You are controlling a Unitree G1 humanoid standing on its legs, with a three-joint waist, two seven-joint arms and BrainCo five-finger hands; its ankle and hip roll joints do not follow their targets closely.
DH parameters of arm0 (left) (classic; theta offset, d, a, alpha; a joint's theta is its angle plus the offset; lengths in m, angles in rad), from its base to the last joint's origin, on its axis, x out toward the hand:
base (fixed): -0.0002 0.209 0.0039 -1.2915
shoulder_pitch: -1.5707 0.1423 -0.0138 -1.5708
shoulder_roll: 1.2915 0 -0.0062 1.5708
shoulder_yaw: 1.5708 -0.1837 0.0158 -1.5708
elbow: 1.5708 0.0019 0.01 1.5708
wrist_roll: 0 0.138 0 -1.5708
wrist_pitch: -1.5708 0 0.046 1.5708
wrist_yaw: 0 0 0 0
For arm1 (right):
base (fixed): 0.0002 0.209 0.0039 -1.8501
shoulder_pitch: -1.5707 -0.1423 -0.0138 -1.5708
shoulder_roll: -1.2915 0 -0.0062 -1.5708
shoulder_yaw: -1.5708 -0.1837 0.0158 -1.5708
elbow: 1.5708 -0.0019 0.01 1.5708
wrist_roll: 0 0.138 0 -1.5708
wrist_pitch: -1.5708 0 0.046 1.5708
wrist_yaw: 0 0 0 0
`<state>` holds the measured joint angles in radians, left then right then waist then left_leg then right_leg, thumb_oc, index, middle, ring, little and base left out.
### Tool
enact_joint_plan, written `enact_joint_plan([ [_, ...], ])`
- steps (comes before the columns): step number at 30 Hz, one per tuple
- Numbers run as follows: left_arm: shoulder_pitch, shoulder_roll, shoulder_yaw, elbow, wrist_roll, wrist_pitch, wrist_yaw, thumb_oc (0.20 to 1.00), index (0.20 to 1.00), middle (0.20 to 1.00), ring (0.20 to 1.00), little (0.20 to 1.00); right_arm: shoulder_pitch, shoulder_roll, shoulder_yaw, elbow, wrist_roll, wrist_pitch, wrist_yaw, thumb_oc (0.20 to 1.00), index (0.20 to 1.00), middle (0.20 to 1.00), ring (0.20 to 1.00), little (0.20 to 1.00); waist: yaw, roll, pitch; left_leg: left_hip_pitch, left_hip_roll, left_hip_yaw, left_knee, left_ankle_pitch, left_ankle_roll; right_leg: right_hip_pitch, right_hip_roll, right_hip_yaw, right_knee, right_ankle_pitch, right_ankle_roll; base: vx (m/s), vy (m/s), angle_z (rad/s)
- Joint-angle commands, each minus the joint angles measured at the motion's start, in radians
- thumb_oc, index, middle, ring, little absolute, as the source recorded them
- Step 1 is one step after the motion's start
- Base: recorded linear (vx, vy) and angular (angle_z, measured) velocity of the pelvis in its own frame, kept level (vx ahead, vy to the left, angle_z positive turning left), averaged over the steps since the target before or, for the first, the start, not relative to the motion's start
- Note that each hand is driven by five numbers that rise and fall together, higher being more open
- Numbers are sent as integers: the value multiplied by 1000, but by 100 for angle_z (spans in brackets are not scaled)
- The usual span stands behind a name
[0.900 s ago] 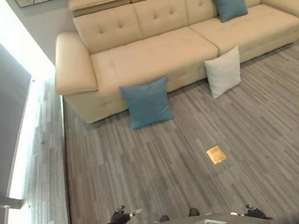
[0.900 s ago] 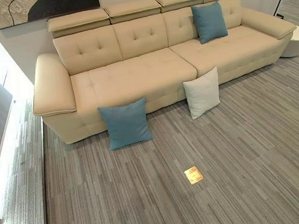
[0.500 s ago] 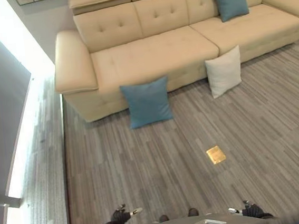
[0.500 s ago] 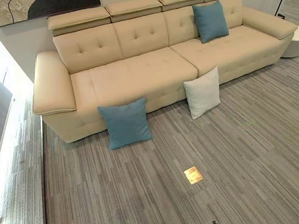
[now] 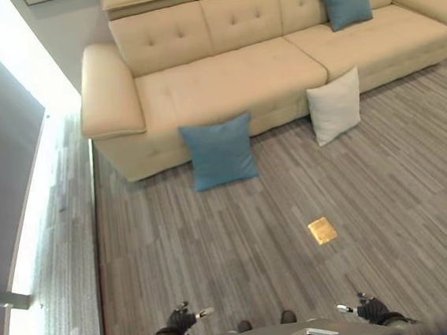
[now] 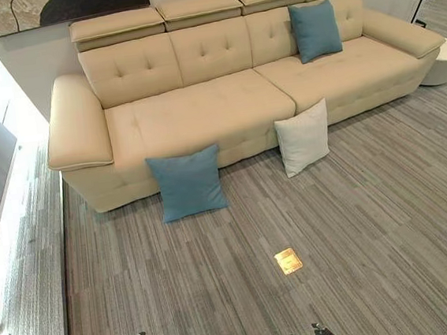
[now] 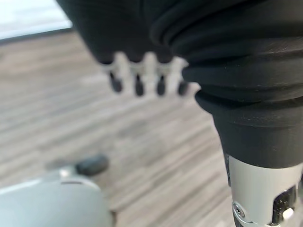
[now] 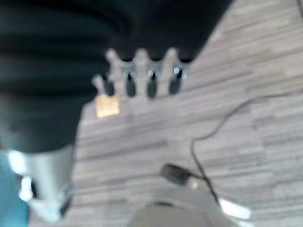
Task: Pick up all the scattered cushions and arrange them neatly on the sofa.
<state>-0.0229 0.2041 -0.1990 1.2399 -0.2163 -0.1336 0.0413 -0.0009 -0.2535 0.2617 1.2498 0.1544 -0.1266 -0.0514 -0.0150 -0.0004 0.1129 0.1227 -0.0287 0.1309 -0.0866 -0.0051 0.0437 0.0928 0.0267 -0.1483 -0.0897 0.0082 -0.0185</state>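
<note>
I am standing well back from the beige sofa [image 6: 202, 106], and I am judging the job barely begun. One blue cushion [image 6: 315, 29] is already leaning on the backrest at the far right. Two are waiting on the floor: a blue floor cushion [image 6: 187, 183] propped against the sofa front, and a white cushion [image 6: 303, 138] to its right. My left hand [image 7: 142, 78] and right hand [image 8: 142, 78] are hanging near me, fingers straight, carrying nothing.

Open floor [image 6: 218, 279] before sofa [image 6: 202, 114] (two cushions leaning)
</note>
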Motion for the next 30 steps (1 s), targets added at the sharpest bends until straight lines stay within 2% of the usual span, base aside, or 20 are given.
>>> enact_joint_plan([
  [1, -79, -2, -41, 31, 4, -19, -9, 1000, 1000, 1000, 1000, 1000, -68, -7, 40, 13, 14, -19, -9, 1000, 1000, 1000, 1000, 1000, 17, -42, 27, -41, 4, -18, 39, -3, -55, 3, -137, 29, 43, 21, 145, -5, 99, -1],
  [5, -80, 0, -46, 38, 14, -19, -9, 1000, 1000, 1000, 1000, 1000, -90, -3, 49, 4, 9, -17, -8, 1000, 1000, 1000, 1000, 1000, 23, -37, 41, -52, -10, -19, 34, -8, -29, -88, -153, 54, 176, 25, 163, -2, 127, -18],
  [6, -85, 4, -45, 42, 6, -19, -7, 1000, 1000, 1000, 1000, 1000, -107, 1, 55, -5, 10, -18, -12, 1000, 1000, 1000, 1000, 1000, 21, -34, 59, -53, -13, -23, 40, -10, -19, -122, -152, 69, 254, 31, 170, 0, 131, -23],
  [9, -89, 6, -47, 48, 12, -17, -10, 1000, 1000, 1000, 1000, 1000, -109, 9, 62, -14, 12, -19, -13, 1000, 1000, 1000, 1000, 1000, 18, -26, 75, -40, -12, -26, 47, -26, -11, -173, -146, 74, 327, 22, 161, 66, 84, 1],
  [12, -80, 12, -40, 51, 14, -17, -13, 1000, 1000, 1000, 1000, 1000, -112, 7, 77, -22, -1, -20, -9, 1000, 1000, 1000, 1000, 1000, 21, -29, 75, -10, -18, -12, 24, -37, -12, -198, -128, 32, 258, 36, 150, 139, 2, -14],
  [14, -80, 13, -37, 52, 15, -17, -14, 1000, 1000, 1000, 1000, 1000, -113, 6, 78, -23, -4, -19, -10, 1000, 1000, 1000, 1000, 1000, 19, -30, 77, -1, -19, -13, 18, -39, -12, -200, -118, 28, 238, 42, 150, 131, -35, -39],
  [15, -80, 14, -33, 49, 15, -16, -15, 1000, 1000, 1000, 1000, 1000, -116, 3, 82, -29, -7, -21, -10, 1000, 1000, 1000, 1000, 1000, 11, -31, 77, 13, -22, -20, 7, -42, -13, -229, -87, 19, 201, 60, 146, 235, -65, -29],
  [16, -86, 15, -39, 44, 18, -18, -12, 1000, 1000, 1000, 1000, 1000, -115, 1, 84, -41, -2, -24, -7, 1000, 1000, 1000, 1000, 1000, -4, -32, 80, 21, -25, -35, 4, -44, -15, -260, -63, 29, 190, 73, 147, 311, -99, -13],
  [17, -91, 16, -47, 35, 18, -23, -15, 1000, 1000, 1000, 1000, 1000, -113, -3, 85, -45, 2, -26, -6, 1000, 1000, 1000, 1000, 1000, -11, -33, 76, 24, -26, -49, 4, -46, -19, -246, -56, 56, 176, 68, 144, 197, -72, 5],
  [20, -94, 13, -56, 28, 27, -27, -19, 1000, 1000, 1000, 1000, 1000, -105, -6, 88, -45, 6, -31, -2, 1000, 1000, 1000, 1000, 1000, -14, -35, 67, 32, -23, -65, 9, -54, -28, -210, -42, 78, 148, 52, 127, 165, -90, 61],
  [22, -108, 8, -60, 25, 15, -25, -18, 1000, 1000, 1000, 1000, 1000, -98, -18, 84, -42, 9, -34, -5, 1000, 1000, 1000, 1000, 1000, -17, -40, 55, 17, -5, -65, 83, -72, -58, -181, -45, 55, 136, 35, 109, 209, -152, 21],
  [24, -117, 9, -69, 13, 0, -30, -18, 1000, 1000, 1000, 1000, 1000, -87, -28, 85, -56, 22, -38, -6, 1000, 1000, 1000, 1000, 1000, -27, -54, 65, -40, 17, -48, 247, -39, -106, -137, -48, 37, 118, 27, 86, 149, -169, 49],
  [26, -137, 6, -85, 5, -7, -30, -11, 1000, 1000, 1000, 1000, 1000, -90, -32, 90, -63, 32, -40, -6, 1000, 1000, 1000, 1000, 1000, -19, -73, 90, -117, 22, -40, 379, 0, -130, -100, -56, 24, 94, 27, 74, 91, -136, 64],
  [27, -146, 6, -89, -1, -17, -31, -9, 1000, 1000, 1000, 1000, 1000, -91, -33, 94, -64, 35, -38, -9, 1000, 1000, 1000, 1000, 1000, -13, -80, 98, -148, 26, -24, 394, 3, -125, -82, -63, 14, 80, 24, 70, 120, -93, 36],
  [29, -158, 5, -98, -7, -32, -30, -6, 1000, 1000, 1000, 1000, 1000, -99, -37, 99, -66, 38, -36, -13, 1000, 1000, 1000, 1000, 1000, -8, -90, 97, -185, 42, 35, 300, -18, -102, -52, -76, -16, 42, 17, 79, 168, -31, 37],
  [30, -159, 5, -99, -10, -30, -29, -5, 1000, 1000, 1000, 1000, 1000, -100, -39, 96, -68, 41, -36, -13, 1000, 1000, 1000, 1000, 1000, -4, -92, 93, -187, 45, 42, 260, -20, -97, -45, -76, -23, 35, 12, 83, 273, 44, 78],
])
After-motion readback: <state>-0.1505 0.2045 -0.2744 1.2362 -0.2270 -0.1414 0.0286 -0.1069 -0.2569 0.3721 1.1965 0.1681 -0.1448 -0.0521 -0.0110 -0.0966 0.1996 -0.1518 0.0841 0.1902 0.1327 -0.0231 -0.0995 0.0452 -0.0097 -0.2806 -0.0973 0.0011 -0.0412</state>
